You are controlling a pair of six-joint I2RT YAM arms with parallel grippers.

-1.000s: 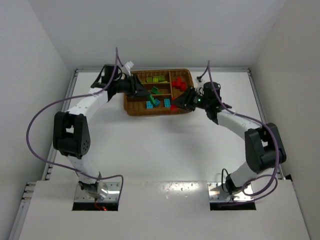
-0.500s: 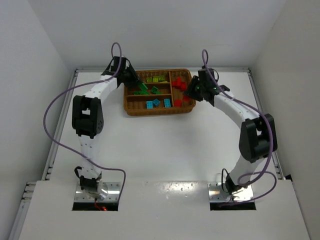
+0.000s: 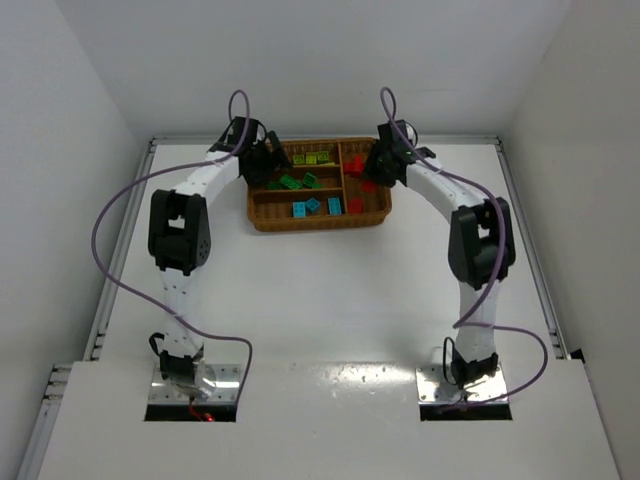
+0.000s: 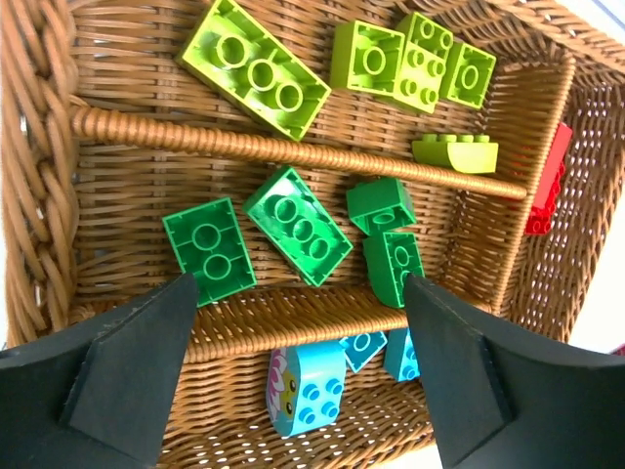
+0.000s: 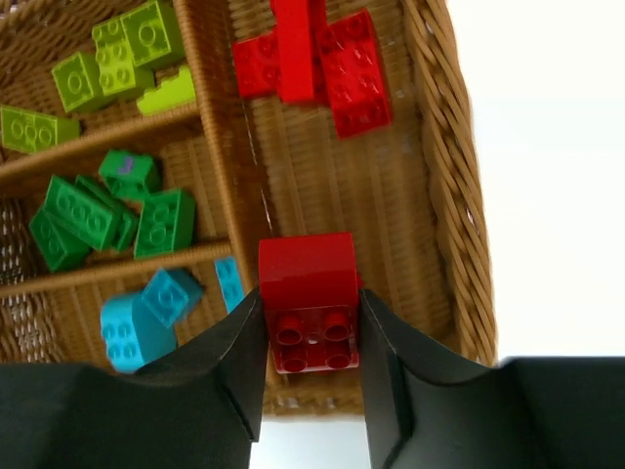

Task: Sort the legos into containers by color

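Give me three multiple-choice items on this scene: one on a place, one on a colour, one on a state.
1. In the tray, the cyan bricks lie in: A the far long slot; B the near long slot; C the upright slot.
2. The brick in the right gripper is: A red; B lime; C cyan.
3. The left gripper is: A shut on a green brick; B open and empty; C shut and empty.
Key: B, the top view shows them along the tray's near side; A, red shows in its grip; B, its jaws stand wide apart, nothing between.
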